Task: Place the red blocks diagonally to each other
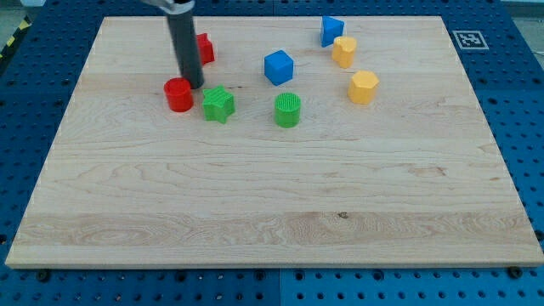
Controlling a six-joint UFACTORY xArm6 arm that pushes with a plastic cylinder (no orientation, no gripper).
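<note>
Resting on the pale wooden counter [255,195], the dark rod's tip [195,84] touches the upper right edge of the red cylinder [178,94], apparently to shove it down-left, diagonal to the red star block [204,48] partly hidden behind the rod. It has no jaws and holds nothing. Ridged plastic neighbours include a green star block [218,104] just right of the cylinder.

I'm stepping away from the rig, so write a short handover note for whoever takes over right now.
My tip is on the wooden board, touching the upper right edge of the red cylinder block.
The red star block sits up and to the view's right of the cylinder, partly hidden behind the rod.
The green star block lies close to the cylinder's right.
Done: the two red blocks stand apart on a diagonal.
Left: probably a little more pushing of the red blocks, then lift away and confirm.
</note>
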